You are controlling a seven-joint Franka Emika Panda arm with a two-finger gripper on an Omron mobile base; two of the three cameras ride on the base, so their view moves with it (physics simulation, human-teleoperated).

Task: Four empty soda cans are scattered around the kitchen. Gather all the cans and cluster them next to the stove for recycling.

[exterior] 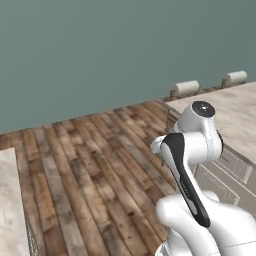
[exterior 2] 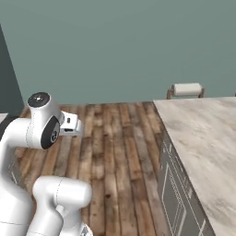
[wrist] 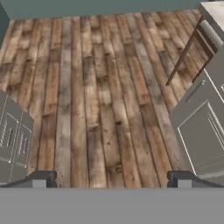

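Observation:
The soda cans and the stove are out of view. My gripper (wrist: pixel 112 180) hangs over the kitchen's wood plank floor (wrist: pixel 96 96), looking down at bare boards. Its two dark fingertips (wrist: pixel 41 179) stand far apart at the bottom of the hand view, open, with nothing between them. My white arm (exterior: pixel 192 150) is folded up close to the base, its upper joint (exterior 2: pixel 41 122) showing in the right base view.
A beige marbled counter (exterior 2: pixel 203 138) with grey cabinet fronts (wrist: pixel 201 131) runs along the right. Padded stools (exterior: pixel 184 89) (exterior 2: pixel 186 90) stand at its far end. Another counter corner (exterior: pixel 10 210) sits at the left. A teal wall (exterior: pixel 100 50) closes the back.

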